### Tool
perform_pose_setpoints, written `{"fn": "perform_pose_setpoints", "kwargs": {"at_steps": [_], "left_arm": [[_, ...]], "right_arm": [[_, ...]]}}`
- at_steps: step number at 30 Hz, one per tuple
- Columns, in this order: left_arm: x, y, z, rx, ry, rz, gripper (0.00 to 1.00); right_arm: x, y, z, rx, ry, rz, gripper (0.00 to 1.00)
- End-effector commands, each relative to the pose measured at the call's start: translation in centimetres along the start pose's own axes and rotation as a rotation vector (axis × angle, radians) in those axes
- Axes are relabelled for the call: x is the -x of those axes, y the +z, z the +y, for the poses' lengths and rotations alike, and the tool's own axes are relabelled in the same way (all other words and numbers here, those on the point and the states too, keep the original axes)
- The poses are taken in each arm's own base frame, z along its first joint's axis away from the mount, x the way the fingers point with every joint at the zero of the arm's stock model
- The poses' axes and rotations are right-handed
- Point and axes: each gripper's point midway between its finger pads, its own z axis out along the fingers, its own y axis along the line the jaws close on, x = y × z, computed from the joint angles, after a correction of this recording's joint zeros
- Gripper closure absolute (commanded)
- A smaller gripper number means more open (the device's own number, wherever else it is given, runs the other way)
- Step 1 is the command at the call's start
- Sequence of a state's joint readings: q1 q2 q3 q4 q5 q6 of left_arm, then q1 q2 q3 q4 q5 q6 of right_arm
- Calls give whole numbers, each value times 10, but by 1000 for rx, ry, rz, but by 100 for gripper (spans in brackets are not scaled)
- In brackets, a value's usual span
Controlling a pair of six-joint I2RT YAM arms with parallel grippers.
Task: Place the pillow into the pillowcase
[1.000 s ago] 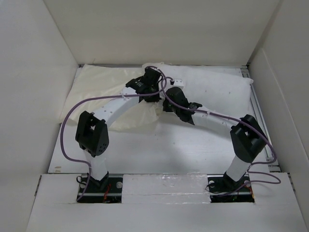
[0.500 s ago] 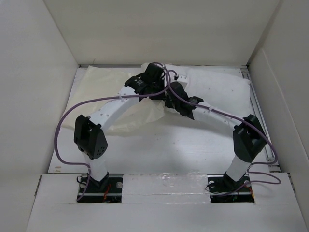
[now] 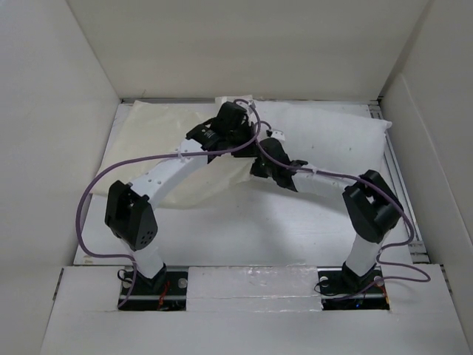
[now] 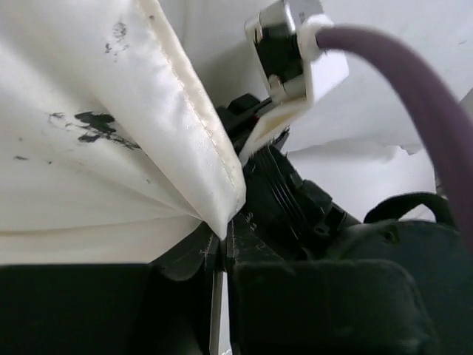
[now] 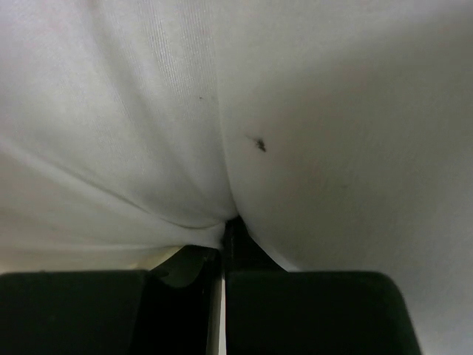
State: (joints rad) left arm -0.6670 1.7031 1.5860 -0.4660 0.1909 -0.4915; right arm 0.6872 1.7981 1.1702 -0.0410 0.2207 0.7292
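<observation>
Far side of the table (image 3: 244,222), left half: the pillowcase (image 3: 151,144) lies spread & wrinkly, cream-coloured. The pillow (image 3: 332,137) is just beside it on the right, plump, white, its far-right corner sticking out. Where the two meet is hidden under the wrists, so can't tell if any of the pillow is inside yet. L gripper (image 4: 222,238) is clamped hard on the pillowcase's stitched hem, jaws pressed together, the cloth pinched & rising in a fold above them, w/ dark smudges (image 4: 92,122) on the fabric. R gripper (image 5: 223,231) is clenched too, biting a bunch of whiter fabric w/ a tiny dark speck (image 5: 259,144); reads as the pillow. Left wrist cam also catches the R arm's black wrist (image 4: 295,207) close in front & a purple cable (image 4: 403,89) sweeping across top right.
</observation>
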Motion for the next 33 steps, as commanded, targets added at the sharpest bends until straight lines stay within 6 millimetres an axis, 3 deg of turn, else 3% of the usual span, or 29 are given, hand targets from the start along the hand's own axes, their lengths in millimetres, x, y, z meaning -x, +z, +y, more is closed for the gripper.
{"fn": "perform_pose_setpoints", "kwargs": {"at_steps": [1,3,5,6,7,8,10,12,13,16,18,19,22,23,27,31,32,33], "left_arm": [[13,-19,-47,-199,14,-68,100],[16,-12,-40,-180,-2,-79,100],[5,8,-23,-135,-20,-40,100],[1,19,-11,-91,-27,-33,100],[1,19,-11,-90,-27,-33,100],[-8,23,-2,-60,-33,-15,100],[-16,30,9,-21,-39,-3,100],[-23,27,17,4,-42,1,100],[-26,29,22,22,-52,2,100],[-33,28,42,110,-65,-11,100],[-36,28,56,176,-76,-17,100],[-37,29,64,200,-82,-19,100],[-50,34,79,251,-93,7,100],[-56,38,86,276,-92,18,100],[-55,44,95,316,-121,-5,100],[-55,49,82,241,-125,1,97],[-56,49,80,229,-126,9,97],[-50,46,73,209,-125,-3,97]], "right_arm": [[4,-29,57,347,0,-32,100],[24,-61,85,497,-49,-113,100],[22,-79,88,553,-92,-142,100],[39,-115,90,594,-135,-237,95],[40,-114,89,586,-133,-244,95],[33,-117,78,568,-131,-240,74],[43,-141,67,549,-113,-296,47],[42,-146,48,487,-109,-316,33],[48,-160,45,488,-101,-343,29],[47,-174,22,392,-97,-342,23],[42,-175,-3,265,-83,-323,22],[44,-181,-6,242,-74,-325,16],[43,-196,-24,166,-42,-330,16],[48,-203,-26,154,-4,-345,7],[47,-209,-44,78,29,-360,7],[71,-207,-42,36,-31,-411,3],[95,-213,-36,30,-29,-439,1],[105,-209,-35,6,-43,-432,1]]}}
